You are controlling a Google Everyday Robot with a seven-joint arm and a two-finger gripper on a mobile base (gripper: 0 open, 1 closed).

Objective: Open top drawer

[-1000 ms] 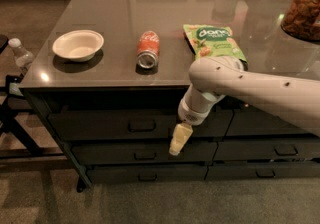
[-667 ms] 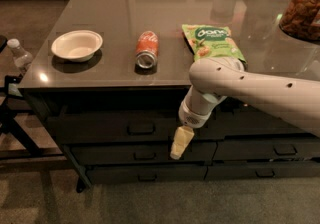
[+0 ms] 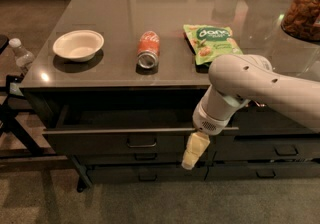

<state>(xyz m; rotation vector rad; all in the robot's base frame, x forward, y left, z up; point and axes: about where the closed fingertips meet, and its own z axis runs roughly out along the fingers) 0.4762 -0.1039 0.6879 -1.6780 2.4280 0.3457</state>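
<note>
The top drawer [image 3: 100, 142] stands pulled out directly below the red can [image 3: 148, 49], which lies on its side on the dark countertop [image 3: 115, 3]. The drawer's inside is too dark to read. The gripper [image 3: 194, 152] hangs at the drawer front's right end, below and right of the can; its grip cannot be told. Left of the can sits an empty white bowl [image 3: 78, 45], right of it a green snack bag [image 3: 212, 43], and far right a jar of nuts [image 3: 302, 10].
</note>
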